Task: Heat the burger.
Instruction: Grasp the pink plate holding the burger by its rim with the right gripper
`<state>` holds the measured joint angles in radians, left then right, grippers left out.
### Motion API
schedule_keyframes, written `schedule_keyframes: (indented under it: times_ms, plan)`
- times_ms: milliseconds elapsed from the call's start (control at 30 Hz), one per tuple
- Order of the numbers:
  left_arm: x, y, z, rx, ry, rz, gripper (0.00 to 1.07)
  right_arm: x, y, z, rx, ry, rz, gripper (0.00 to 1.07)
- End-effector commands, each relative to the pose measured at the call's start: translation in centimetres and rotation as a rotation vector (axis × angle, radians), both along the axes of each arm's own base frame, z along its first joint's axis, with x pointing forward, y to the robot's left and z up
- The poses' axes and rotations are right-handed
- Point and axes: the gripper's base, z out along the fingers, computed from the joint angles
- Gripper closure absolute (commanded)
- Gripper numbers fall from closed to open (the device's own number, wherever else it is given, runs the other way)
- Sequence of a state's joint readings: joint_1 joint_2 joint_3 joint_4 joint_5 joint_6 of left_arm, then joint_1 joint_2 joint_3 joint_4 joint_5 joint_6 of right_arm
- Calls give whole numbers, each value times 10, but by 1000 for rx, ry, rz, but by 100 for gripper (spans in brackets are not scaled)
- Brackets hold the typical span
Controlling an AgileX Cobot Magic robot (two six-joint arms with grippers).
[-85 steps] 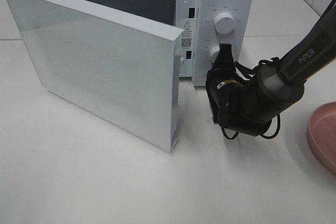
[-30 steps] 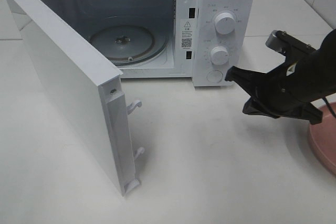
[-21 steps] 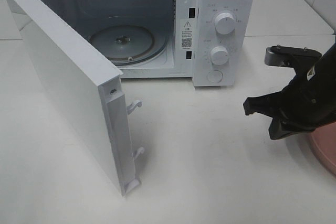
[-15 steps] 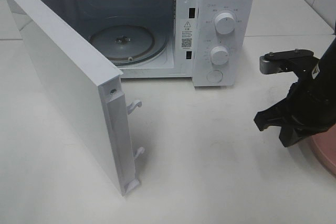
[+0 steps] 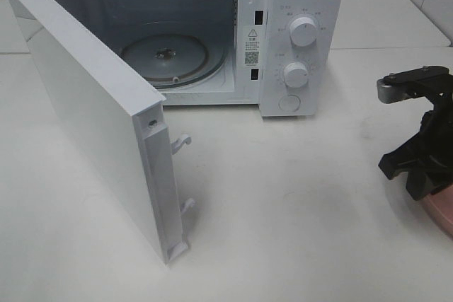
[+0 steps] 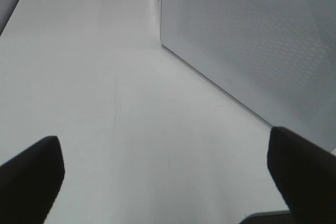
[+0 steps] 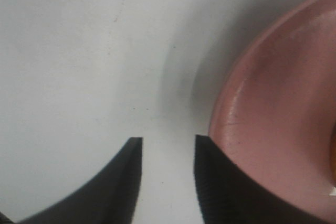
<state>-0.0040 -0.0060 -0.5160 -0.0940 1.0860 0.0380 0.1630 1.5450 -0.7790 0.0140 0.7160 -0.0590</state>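
Right gripper (image 7: 167, 145) hangs low over the table (image 5: 283, 210), just beside the pink plate (image 7: 262, 129). Its jaws are slightly parted, with nothing between them.

Burger (image 7: 334, 153): only a golden-brown sliver at the plate's far side, likely it.

Judgement: widen the jaws, clear the rim, take the bun gently by its sides.

Microwave (image 5: 301, 5) door (image 5: 92, 118) stands wide, turntable (image 5: 166, 54) bare. The carry must round the dial-panel corner.

Left gripper (image 6: 165, 156) is spread wide and empty, near the door.
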Motion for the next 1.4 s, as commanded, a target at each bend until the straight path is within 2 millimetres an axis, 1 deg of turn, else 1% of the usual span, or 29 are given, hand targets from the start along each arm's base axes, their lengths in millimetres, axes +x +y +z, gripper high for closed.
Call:
schedule_keyframes:
  times_ms: [33,67,100,133,167,300,400,433,467,533,567,733,767,833,1033,1167,1300,1333,1367,1400]
  plan:
    - [-2,-1,1,-8,-29,-8,9,2,-7,3,-21,-10,-6,50]
    - [-2,-1,1,-8,-29,-8,9,3,-11,3,-33,-19,-5,29]
    - [-2,-1,1,-8,-29,-8,9,3,-11,3,-33,-19,-5,29]
    - [-2,-1,1,-8,-29,-8,9,4,-12,3,-36,-27,-4,18]
    - [-2,-1,1,-8,-29,-8,9,5,-14,4,-35,-42,-10,4]
    - [-2,-1,1,-8,-29,-8,9,7,-14,2,-35,-51,-8,6]
    - [-2,-1,1,-8,-29,-8,9,9,-14,-3,-36,-39,-9,6]
    - [-2,-1,1,-8,-29,-8,9,10,-14,-9,-41,-17,-8,7]
    - [-2,-1,1,-8,-29,-8,9,10,-14,-9,-41,-17,-8,7]
    - [-2,-1,1,-8,-29,-8,9,13,-14,-19,-53,-1,-9,8]
    - [-2,-1,1,-8,-29,-8,9,13,-14,-19,-53,-1,-9,8]
    - [-2,-1,1,-8,-29,-8,9,20,-15,-35,-67,2,-27,10]
    - [-2,-1,1,-8,-29,-8,9,20,-15,-35,-67,2,-27,10]
    - [-2,-1,1,-8,-29,-8,9,22,-15,-43,-67,16,-26,11]
    - [-2,-1,1,-8,-29,-8,9,24,-15,-51,-69,30,-23,13]
    - [-2,-1,1,-8,-29,-8,9,25,-14,-60,-70,46,-21,16]
    - [-2,-1,1,-8,-29,-8,9,25,-14,-62,-70,50,-21,20]
    - [-2,-1,1,-8,-29,-8,9,25,-14,-62,-71,50,-20,25]
    - [-2,-1,1,-8,-29,-8,9,25,-14,-62,-73,51,-18,28]
    - [-2,-1,1,-8,-29,-8,9,25,-14,-62,-73,51,-18,28]
